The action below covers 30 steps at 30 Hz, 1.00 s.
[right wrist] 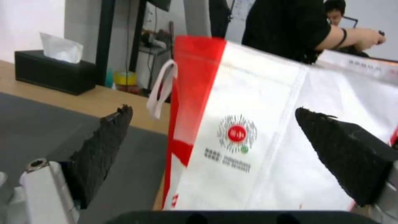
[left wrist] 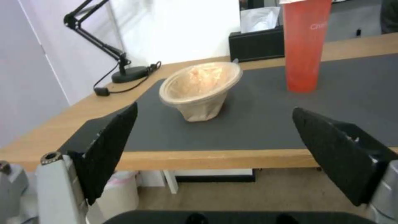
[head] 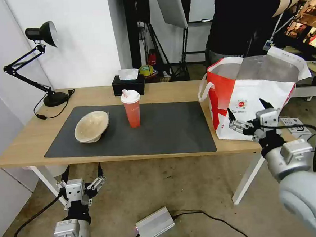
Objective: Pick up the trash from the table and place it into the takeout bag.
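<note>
Left gripper (head: 83, 174) nearest us, below counter (head: 29, 142) front edge, fingers spread, empty. Our right gripper (head: 250, 116) at takeout bag (head: 251, 90) front, fingers spread. Beige bowl (head: 92, 126), tilted, and red cup (head: 131, 108), upright, on grey mat (head: 173, 128).

studio/lab | softbox (head: 170, 5) on stand, floor cables, concrete floor (staged table (head: 22, 142))

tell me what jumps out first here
The big white-and-red boxy takeout bag with silver lining stands open at the light-wood table's right end, the right tool open just before it. On the dark grey mat stand a red drink cup with white lid and a tilted beige paper-pulp bowl; the left tool waits open below the table's edge.
</note>
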Available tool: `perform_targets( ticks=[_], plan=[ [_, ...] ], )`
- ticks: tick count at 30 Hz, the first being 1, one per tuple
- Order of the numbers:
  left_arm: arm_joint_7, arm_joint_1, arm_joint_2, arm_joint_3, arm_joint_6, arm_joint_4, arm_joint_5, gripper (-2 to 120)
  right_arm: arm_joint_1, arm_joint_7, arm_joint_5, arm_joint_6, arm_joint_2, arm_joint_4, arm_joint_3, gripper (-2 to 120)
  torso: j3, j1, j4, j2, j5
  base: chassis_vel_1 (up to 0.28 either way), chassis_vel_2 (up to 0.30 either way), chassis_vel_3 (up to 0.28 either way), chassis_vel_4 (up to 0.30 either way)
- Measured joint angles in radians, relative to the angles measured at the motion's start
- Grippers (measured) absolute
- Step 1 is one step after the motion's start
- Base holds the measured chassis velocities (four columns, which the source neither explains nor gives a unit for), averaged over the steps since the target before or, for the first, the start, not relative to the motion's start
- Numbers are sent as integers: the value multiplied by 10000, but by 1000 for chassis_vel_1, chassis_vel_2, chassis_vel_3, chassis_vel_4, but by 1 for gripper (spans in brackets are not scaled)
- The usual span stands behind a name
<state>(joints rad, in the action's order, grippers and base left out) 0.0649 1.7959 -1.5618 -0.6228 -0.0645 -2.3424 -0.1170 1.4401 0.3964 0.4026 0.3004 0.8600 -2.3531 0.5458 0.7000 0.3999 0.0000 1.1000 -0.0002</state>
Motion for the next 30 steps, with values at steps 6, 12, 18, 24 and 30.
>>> perform_targets(
  ticks=[6, 12, 18, 24, 30],
  plan=[
    [-355, 48, 176, -82, 266, -1, -8, 100, 328, 5, -325, -113, 477, 152, -114, 100, 0, 0, -1, 0, 1, 0, 0, 0, 0],
    [-482, 69, 247, -131, 372, -23, -30, 100, 421, -2, -462, -166, 620, 209, -142, 100, 0, 0, 1, 0, 1, 0, 0, 0, 0],
    [-501, 58, 271, -144, 417, -44, -36, 100, 762, -19, -486, -164, 694, 204, -319, 100, 0, 1, 0, 0, 1, 0, 0, 0, 0],
    [-502, 41, 227, -128, 421, -36, -46, 100, 1179, 314, -617, -219, 828, 352, -830, 100, 0, 1, 0, -1, 2, 0, 0, 0, 0],
    [-502, 9, 210, -134, 436, 34, -52, 100, 1446, 749, -727, -607, 993, 734, -1601, 100, 0, 0, 0, 0, 2, 0, 0, 0, 0]
  ],
)
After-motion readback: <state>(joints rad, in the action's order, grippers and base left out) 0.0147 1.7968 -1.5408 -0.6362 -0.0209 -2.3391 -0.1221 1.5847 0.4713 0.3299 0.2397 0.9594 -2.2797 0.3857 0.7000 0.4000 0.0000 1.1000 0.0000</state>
